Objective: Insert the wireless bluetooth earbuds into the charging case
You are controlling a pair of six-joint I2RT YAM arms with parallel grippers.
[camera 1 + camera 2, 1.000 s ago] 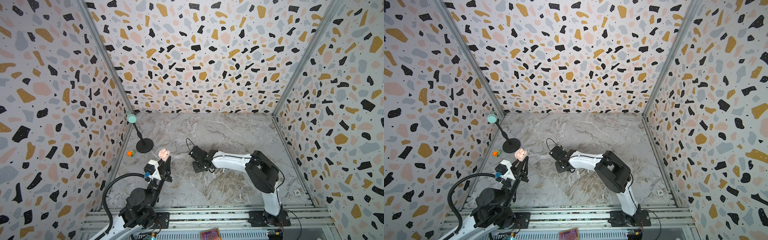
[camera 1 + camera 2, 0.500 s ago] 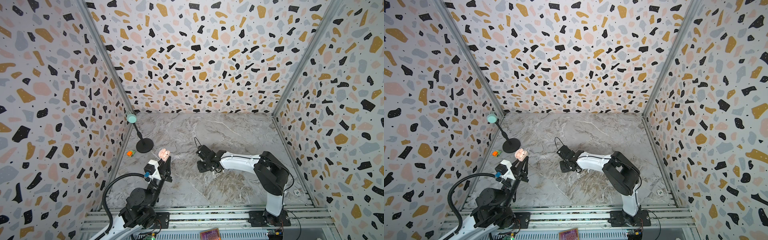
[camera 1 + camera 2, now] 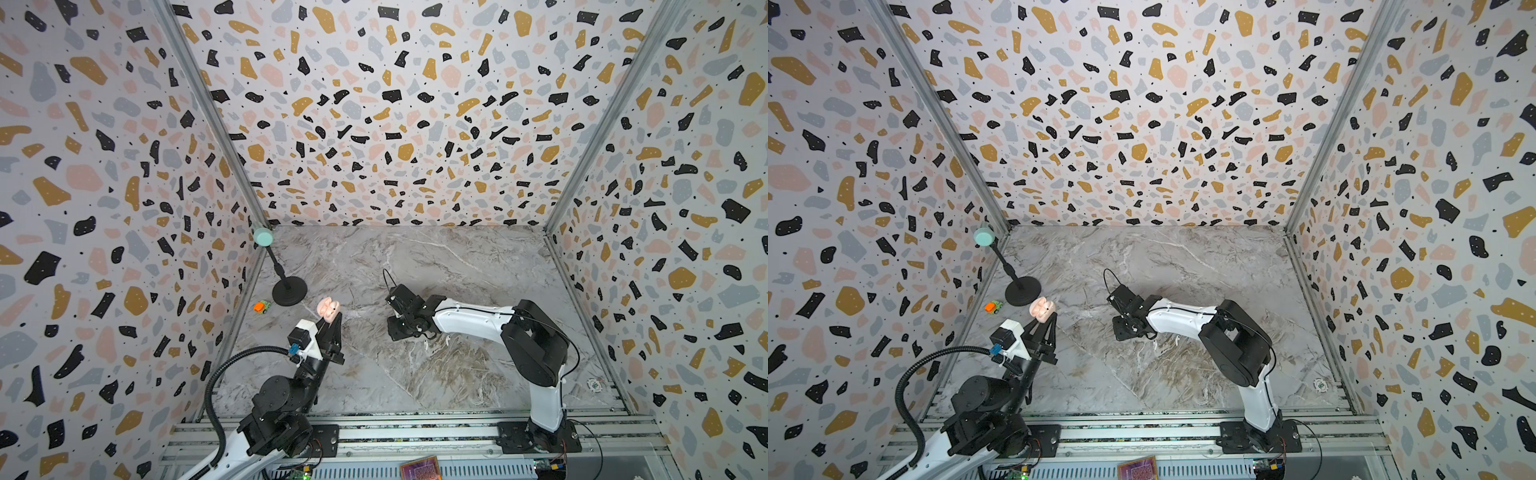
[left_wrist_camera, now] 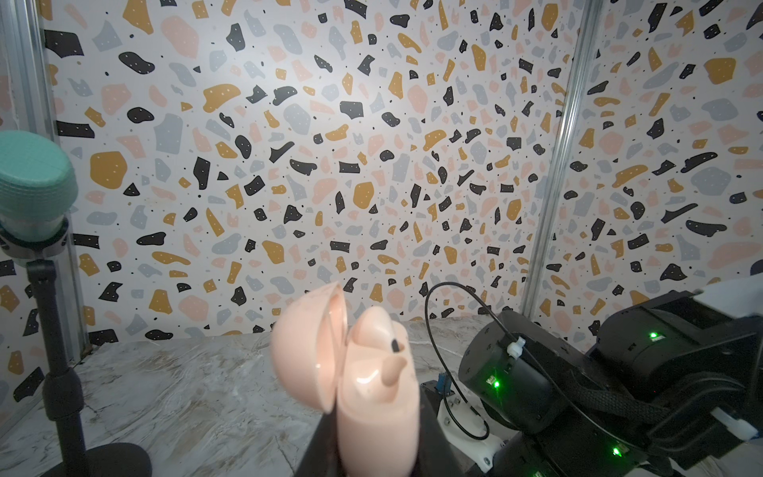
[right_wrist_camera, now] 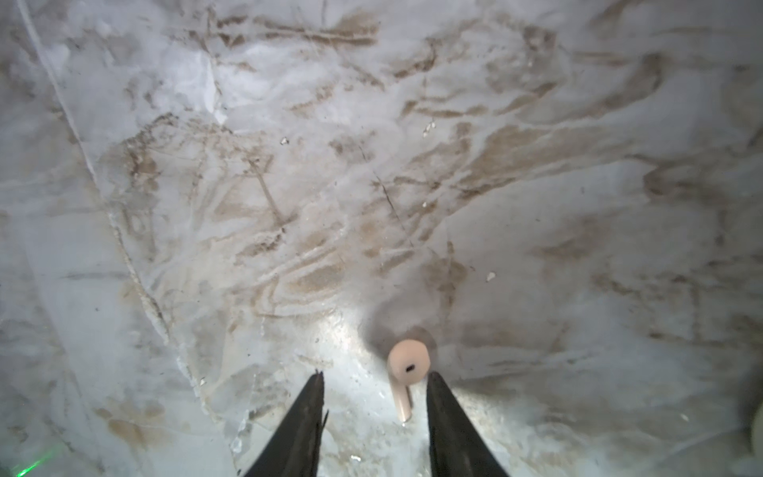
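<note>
**Ana:** Top views first. Where does the charging case [image 3: 328, 308] sit?

**Ben:** It is pinched in the left gripper [image 3: 331, 323] and held up off the table [image 3: 415, 257]. Seen from the right gripper [image 3: 402, 330] it lies at about nine o'clock, well apart. I can't pick out a loose earbud in either top view, since the right gripper hangs low over that patch.

**Ana:** And the left wrist view?

**Ben:** The case stands nearly upright with its lid [image 4: 307, 351] swung open. One seated earbud [image 4: 390, 365] is already in its socket. I can't tell from here how the other socket stands.

**Ana:** Right wrist view, then. That's the one that matters.

**Ben:** The jaws are parted and empty. The loose earbud [image 5: 406, 367] lies on the table between them, crowded against one finger [image 5: 446, 413], and I can't tell whether it touches. Its stem runs back along the fingers' own line towards the wrist, so closing would squeeze across the narrow width.

**Ana:** So the right arm is nearer?

**Ben:** By far. I'd judge it should centre the earbud first, or the near finger may nudge it aside.
</note>
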